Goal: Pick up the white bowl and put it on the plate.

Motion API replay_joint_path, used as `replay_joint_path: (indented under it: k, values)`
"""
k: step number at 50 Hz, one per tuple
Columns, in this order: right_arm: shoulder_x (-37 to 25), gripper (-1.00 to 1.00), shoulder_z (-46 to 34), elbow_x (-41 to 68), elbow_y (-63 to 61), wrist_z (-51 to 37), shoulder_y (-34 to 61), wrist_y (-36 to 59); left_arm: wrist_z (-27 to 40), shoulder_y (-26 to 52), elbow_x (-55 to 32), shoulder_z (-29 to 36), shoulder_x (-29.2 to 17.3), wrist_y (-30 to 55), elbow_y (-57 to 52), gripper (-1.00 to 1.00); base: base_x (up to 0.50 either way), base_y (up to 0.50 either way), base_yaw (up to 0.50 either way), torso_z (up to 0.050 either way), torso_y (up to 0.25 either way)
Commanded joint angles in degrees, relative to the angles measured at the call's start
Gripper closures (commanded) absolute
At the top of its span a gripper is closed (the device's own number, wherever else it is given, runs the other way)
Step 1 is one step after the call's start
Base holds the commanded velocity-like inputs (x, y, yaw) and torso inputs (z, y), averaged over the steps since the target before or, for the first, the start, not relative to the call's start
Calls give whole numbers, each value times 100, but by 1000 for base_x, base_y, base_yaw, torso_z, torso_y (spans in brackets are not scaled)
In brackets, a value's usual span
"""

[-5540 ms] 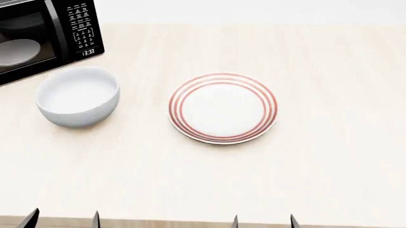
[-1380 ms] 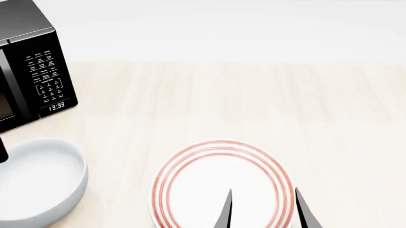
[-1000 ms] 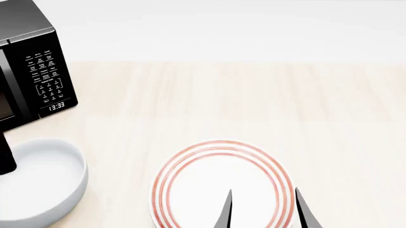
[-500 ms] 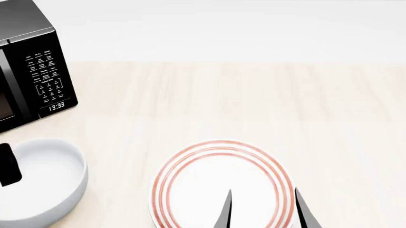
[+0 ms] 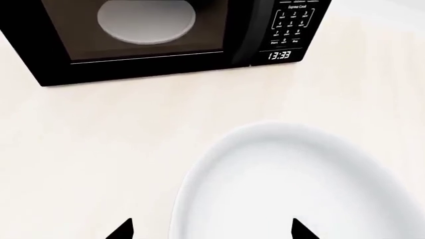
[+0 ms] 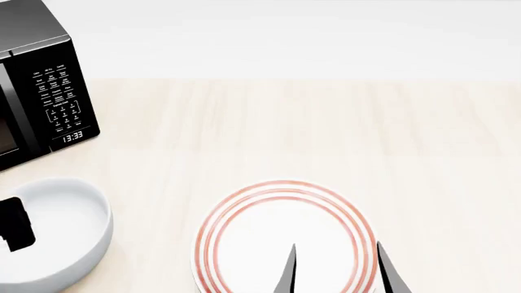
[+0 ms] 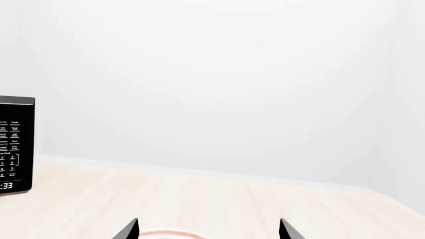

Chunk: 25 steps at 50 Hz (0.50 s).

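Observation:
The white bowl (image 6: pixel 57 235) sits on the pale wooden table at the head view's lower left, in front of the microwave; it fills the lower part of the left wrist view (image 5: pixel 299 189). My left gripper (image 5: pixel 209 230) is open, one fingertip outside the bowl's rim and the other over its inside; in the head view only one black finger (image 6: pixel 16 224) shows, over the bowl. The red-ringed plate (image 6: pixel 281 235) lies to the bowl's right. My right gripper (image 6: pixel 335 271) is open and empty above the plate's near side; the plate's edge (image 7: pixel 166 233) just shows in the right wrist view.
A black microwave (image 6: pixel 45 104) stands at the back left, its clock reading 13:33, with a pale dish (image 5: pixel 146 21) behind its window. A white wall runs behind the table (image 6: pixel 326 134).
The head view has shifted since the oldest frame. Over the last second my left finger has moved rightward and down over the bowl. The right gripper, bowl and plate have stayed put.

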<state>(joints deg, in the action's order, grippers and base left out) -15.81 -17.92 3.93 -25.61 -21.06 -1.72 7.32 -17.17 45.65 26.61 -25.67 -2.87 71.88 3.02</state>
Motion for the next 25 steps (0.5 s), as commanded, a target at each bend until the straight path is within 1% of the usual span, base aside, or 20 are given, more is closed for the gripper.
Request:
replay_joint_path:
  k: [1,8,25]
  values:
    - [77,-100,104,-31,-35,150,-12,12,37,-80,-156,-197,73,-136,133,-100,0,0,0,0,0]
    - [60,-100,87,-24,-37,135,-6,13,156,-126,-265,-324,37,-227,230,-100,0,0,0,0,0]
    - [26,-100,50,-7,-59,92,-2,7,349,-161,-471,-337,20,-311,332,-100,0,0,0,0,0]
